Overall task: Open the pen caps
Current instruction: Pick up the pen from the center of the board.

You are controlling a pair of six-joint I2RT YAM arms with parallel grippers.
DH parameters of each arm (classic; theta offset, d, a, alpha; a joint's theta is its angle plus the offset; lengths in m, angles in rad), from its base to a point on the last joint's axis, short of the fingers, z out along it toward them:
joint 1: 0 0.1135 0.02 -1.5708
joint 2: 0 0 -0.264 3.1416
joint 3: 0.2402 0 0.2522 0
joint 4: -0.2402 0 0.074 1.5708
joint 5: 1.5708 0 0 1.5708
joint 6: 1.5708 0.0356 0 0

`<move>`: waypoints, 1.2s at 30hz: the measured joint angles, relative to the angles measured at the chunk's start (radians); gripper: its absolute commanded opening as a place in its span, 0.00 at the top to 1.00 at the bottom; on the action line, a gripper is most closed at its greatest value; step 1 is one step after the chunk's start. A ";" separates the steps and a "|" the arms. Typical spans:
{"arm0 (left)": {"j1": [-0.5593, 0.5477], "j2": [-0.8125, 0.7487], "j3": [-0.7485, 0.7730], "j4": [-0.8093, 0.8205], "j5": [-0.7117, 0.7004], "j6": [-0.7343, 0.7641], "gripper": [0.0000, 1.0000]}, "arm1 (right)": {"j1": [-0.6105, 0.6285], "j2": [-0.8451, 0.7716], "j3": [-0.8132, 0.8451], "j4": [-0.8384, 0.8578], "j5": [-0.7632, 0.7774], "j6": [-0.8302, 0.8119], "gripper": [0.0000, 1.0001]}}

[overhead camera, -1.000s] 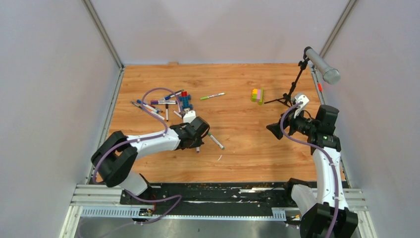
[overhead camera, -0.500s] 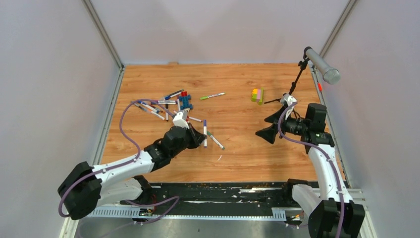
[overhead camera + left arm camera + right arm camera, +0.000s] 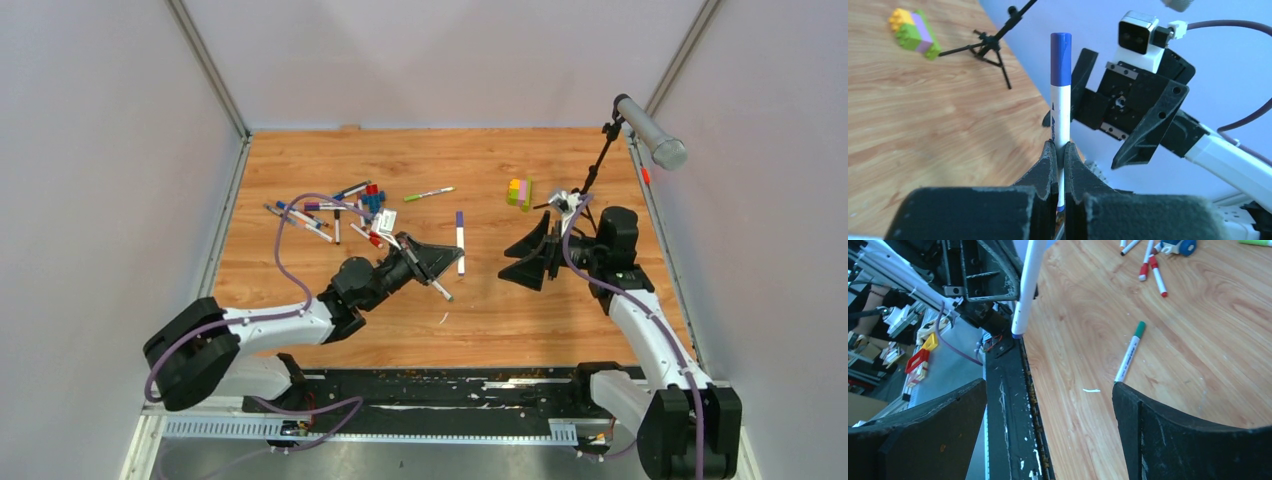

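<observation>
My left gripper [image 3: 450,250] is shut on the white barrel of a pen [image 3: 460,240] and holds it off the table near the middle. In the left wrist view the pen [image 3: 1060,110] stands straight up out of the jaws, and its blue pen cap [image 3: 1060,57] is on the top end. My right gripper [image 3: 503,266] faces it from the right, open and holding nothing, a short gap away. The right wrist view shows the pen's lower end [image 3: 1025,295] ahead of the right gripper [image 3: 1048,387]. Several more capped pens [image 3: 320,215] lie in a heap at the left.
A green-ended pen [image 3: 436,286] lies below the held pen, and another green one [image 3: 430,194] further back. A blue-and-red toy figure [image 3: 375,202] sits by the heap. A yellow-green-pink block stack [image 3: 519,193] and a black microphone stand [image 3: 590,180] are at the back right.
My left arm has lifted the pen off the table and swung it right toward the middle. The right gripper has moved left toward it, still open.
</observation>
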 measured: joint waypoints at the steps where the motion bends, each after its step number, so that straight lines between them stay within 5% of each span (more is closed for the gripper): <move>1: -0.008 0.024 0.011 0.029 -0.001 -0.002 1.00 | 0.010 0.000 0.000 0.017 -0.006 0.018 0.06; 24: -0.122 0.265 0.168 0.183 -0.058 -0.001 1.00 | 0.121 0.033 -0.014 0.163 0.014 0.170 0.34; 28: -0.132 0.274 0.170 0.182 -0.064 0.010 0.99 | 0.123 0.040 -0.019 0.188 0.025 0.196 0.52; 32: -0.138 0.282 0.179 0.182 -0.072 0.017 0.95 | 0.130 0.045 -0.023 0.196 0.032 0.204 0.82; 34: -0.137 0.289 0.180 0.176 -0.083 0.029 0.86 | 0.135 0.049 -0.024 0.197 0.031 0.208 0.99; 36: -0.136 0.293 0.180 0.183 -0.084 0.033 0.68 | 0.136 0.053 -0.025 0.190 0.035 0.210 1.00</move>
